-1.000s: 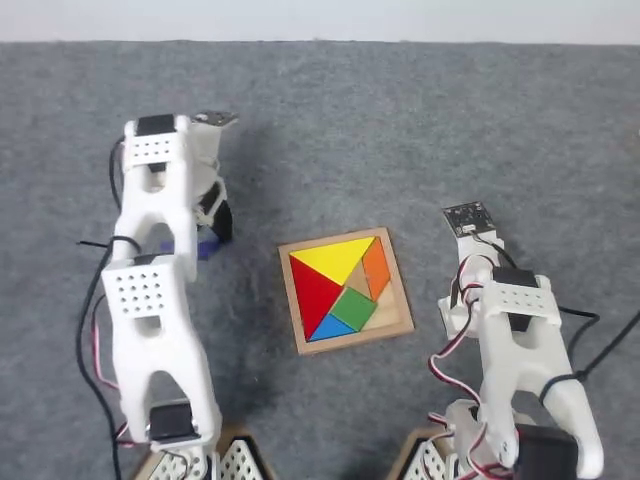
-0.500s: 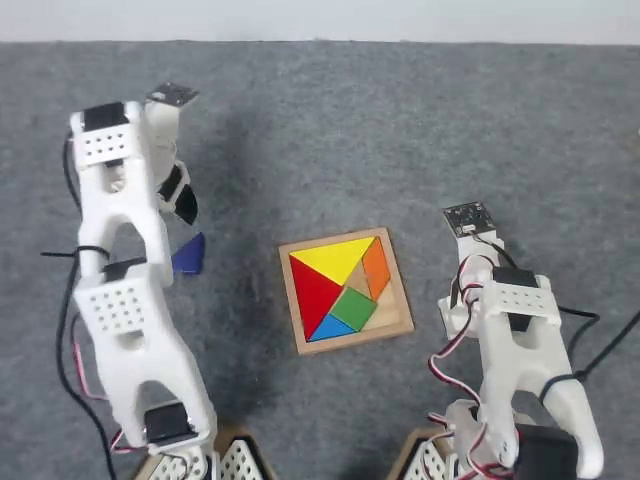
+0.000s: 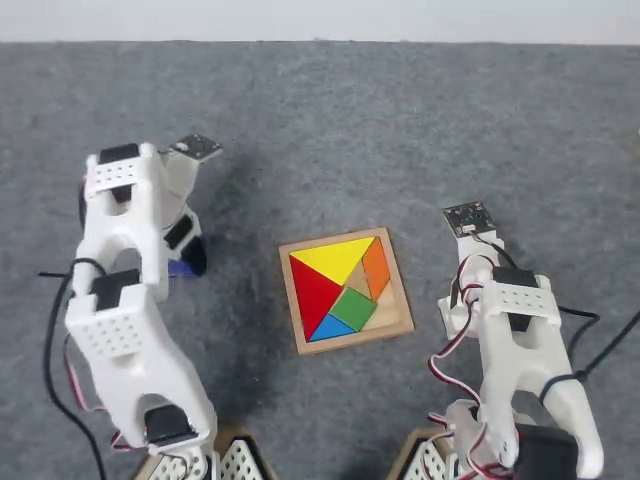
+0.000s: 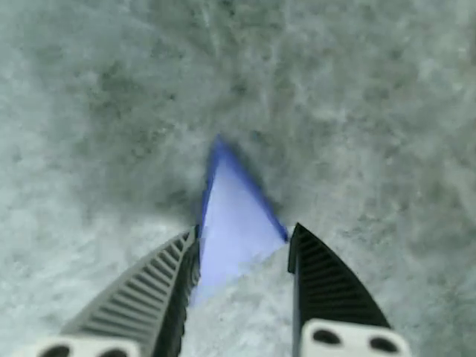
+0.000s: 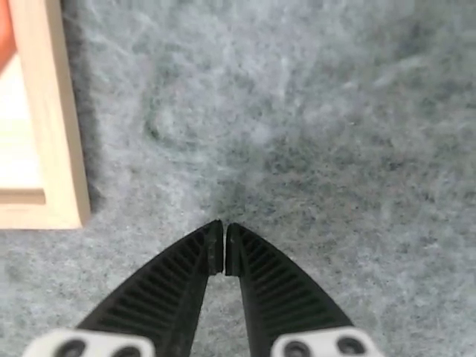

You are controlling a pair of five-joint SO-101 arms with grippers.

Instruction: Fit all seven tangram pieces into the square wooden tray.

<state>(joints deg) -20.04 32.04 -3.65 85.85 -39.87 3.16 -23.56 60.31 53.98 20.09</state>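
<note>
Where the left arm (image 3: 125, 300) bends over the grey tabletop (image 3: 400, 120), its tool (image 3: 186, 260) points down at a dark blue triangle (image 3: 179, 268) that lies flat on the felt, well apart from the tray (image 3: 356, 339) and to its left. Seen from the left wrist, that tool (image 4: 242, 236) is released, its jaws spread, and the dark blue triangle (image 4: 234, 230) sits between them with its narrow point away from the wrist. One finger (image 4: 163, 286) runs along one edge of the piece and the other finger (image 4: 323, 286) stands at the opposite corner; whether either presses on it cannot be told.

Near the middle of the tabletop the tray lies flat, turned a little askew. Five pieces lie inside it: a red triangle (image 3: 310, 292) along the left side, a yellow triangle (image 3: 332, 258) along the far side, a light blue triangle (image 3: 328, 327) at the near left corner, a green square (image 3: 353, 308) just beside it, set on its corner, and an orange parallelogram (image 3: 376, 268) by the right rim. Bare wood shows in a small gap between yellow, orange and green, and again in the near right corner.

To the right of the tray stands the right arm (image 3: 515, 320). From its wrist, the right tool (image 5: 224, 245) is clenched on nothing, tips touching, above bare felt near a corner of the tray (image 5: 58, 149), with a sliver of the orange parallelogram (image 5: 4, 30) inside the rim
</note>
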